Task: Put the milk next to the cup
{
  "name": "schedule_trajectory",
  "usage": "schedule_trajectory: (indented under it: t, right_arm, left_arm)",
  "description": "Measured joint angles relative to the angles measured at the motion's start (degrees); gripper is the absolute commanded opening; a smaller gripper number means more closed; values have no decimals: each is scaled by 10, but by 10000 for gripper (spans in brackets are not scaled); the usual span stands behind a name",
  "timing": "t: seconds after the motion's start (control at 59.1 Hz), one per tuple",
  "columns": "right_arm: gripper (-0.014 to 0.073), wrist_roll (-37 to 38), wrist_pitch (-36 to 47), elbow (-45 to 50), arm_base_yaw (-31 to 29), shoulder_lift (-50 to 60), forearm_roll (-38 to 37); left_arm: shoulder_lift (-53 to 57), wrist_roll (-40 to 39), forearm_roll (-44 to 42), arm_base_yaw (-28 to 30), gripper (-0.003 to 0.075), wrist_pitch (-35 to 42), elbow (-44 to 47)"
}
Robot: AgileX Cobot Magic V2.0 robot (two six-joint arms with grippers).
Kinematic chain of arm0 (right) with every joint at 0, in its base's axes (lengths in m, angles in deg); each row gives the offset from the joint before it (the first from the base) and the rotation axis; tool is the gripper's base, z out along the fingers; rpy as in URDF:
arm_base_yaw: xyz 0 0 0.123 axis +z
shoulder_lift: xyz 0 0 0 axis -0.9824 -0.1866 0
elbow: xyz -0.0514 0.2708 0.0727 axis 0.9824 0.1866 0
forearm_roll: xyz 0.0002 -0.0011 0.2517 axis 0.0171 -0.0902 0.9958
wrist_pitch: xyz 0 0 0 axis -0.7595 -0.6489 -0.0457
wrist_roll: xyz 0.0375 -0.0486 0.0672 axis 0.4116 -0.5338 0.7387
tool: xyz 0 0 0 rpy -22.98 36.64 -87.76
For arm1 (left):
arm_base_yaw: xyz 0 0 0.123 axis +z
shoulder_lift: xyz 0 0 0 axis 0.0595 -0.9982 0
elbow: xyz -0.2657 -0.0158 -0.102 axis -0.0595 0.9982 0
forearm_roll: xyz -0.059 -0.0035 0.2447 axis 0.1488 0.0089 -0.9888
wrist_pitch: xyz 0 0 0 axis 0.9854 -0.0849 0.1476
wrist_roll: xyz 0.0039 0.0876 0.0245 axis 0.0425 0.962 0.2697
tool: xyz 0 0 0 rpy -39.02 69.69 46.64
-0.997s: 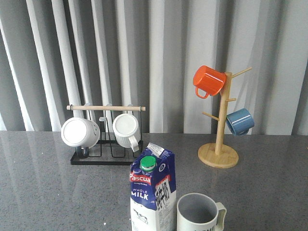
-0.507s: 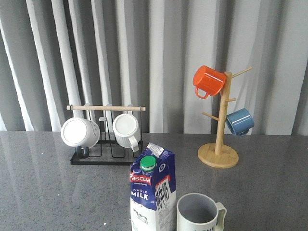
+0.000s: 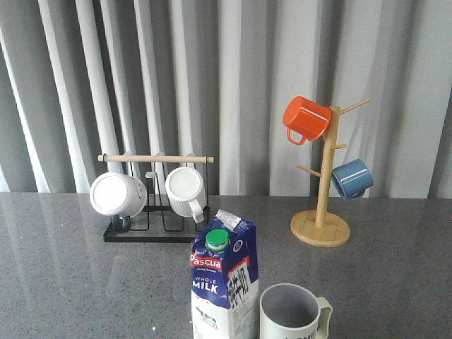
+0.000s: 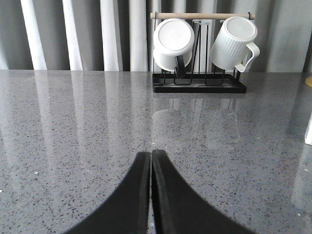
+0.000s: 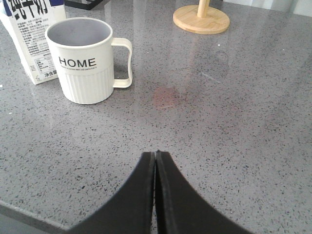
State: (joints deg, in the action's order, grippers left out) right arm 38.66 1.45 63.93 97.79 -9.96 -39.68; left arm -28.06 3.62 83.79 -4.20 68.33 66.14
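Note:
The milk carton (image 3: 224, 282), blue and white with a green cap, stands upright near the table's front edge. The white cup with "HOME" lettering (image 3: 293, 314) stands just to its right, handle to the right. The right wrist view shows the cup (image 5: 85, 61) and the carton (image 5: 29, 34) side by side with a small gap. My right gripper (image 5: 155, 153) is shut and empty, well back from the cup. My left gripper (image 4: 150, 152) is shut and empty over bare table, away from both. Neither arm shows in the front view.
A black rack with a wooden bar (image 3: 155, 205) holds a plain and a ribbed white mug at the back left. A wooden mug tree (image 3: 321, 212) with an orange and a blue mug stands at the back right. The grey stone table (image 3: 70, 282) ends at curtains.

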Motion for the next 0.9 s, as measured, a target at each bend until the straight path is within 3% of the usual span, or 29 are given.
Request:
schedule_trajectory:
  t: [0.321, 0.642, 0.896]
  right_arm:
    - [-6, -8, 34, 69, -15, 18, 26]
    - [-6, -13, 258, 234, -150, 125, 98]
    - [-6, -49, 328, 242, -163, 175, 107]
  left_arm:
    - [0, 0, 0, 0, -6, 0, 0]
    - [0, 0, 0, 0, -6, 0, 0]
    - [0, 0, 0, 0, -6, 0, 0]
